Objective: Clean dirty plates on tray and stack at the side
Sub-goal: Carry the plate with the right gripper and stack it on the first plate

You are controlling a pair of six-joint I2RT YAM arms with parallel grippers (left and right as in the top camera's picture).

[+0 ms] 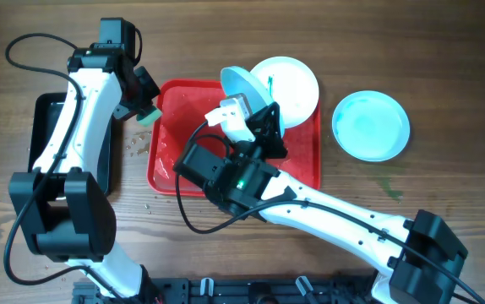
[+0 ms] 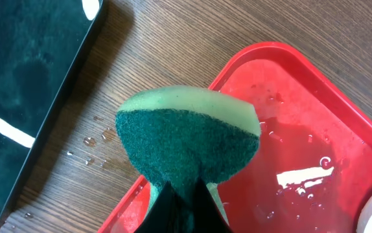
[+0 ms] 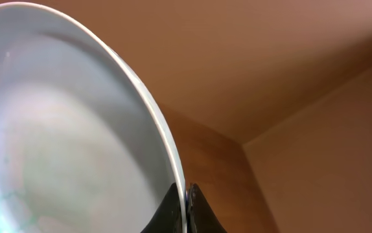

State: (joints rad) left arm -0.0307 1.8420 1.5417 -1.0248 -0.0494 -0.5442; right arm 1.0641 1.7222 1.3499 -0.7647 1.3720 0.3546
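Now, right gripper [image 3: 186, 200]: you clamp the rim of the tilted plate [image 1: 242, 87], above the tray [image 1: 163, 143].
Left gripper [image 2: 181, 197]: you pinch the sponge [image 2: 186, 139] at the tray's left rim.
Second plate [image 1: 297, 74]: tray's far right corner.
Third plate [image 1: 371, 125]: on the worktop [image 1: 454, 59] beside it.
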